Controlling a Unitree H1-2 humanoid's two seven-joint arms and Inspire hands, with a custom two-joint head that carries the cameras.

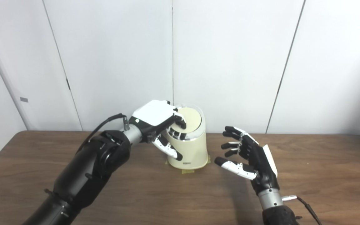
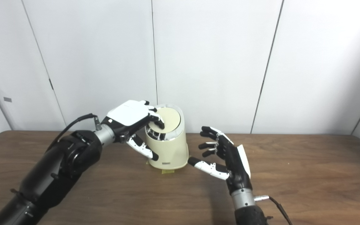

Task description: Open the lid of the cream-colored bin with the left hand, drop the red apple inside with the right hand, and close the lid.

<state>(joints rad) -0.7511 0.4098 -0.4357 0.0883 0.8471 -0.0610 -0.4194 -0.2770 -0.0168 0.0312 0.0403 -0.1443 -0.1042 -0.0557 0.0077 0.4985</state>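
The cream-colored bin (image 1: 192, 150) stands upright at the middle of the table's far side. Its round lid (image 1: 193, 120) sits inside a shiny rim. My left hand (image 1: 155, 117) reaches over the bin from the left. Its fingertips rest on the lid's near-left edge, where a dark gap shows under them, and the thumb lies along the bin's front wall. My right hand (image 1: 248, 156) hovers just right of the bin, palm turned toward it, fingers spread and holding nothing. No red apple shows in either view.
Yellow tape (image 1: 189, 171) marks the spot under the bin. The brown wooden table (image 1: 323, 175) stretches wide to both sides. White wall panels (image 1: 230, 62) stand close behind the bin. A cable (image 1: 308, 207) trails from my right wrist.
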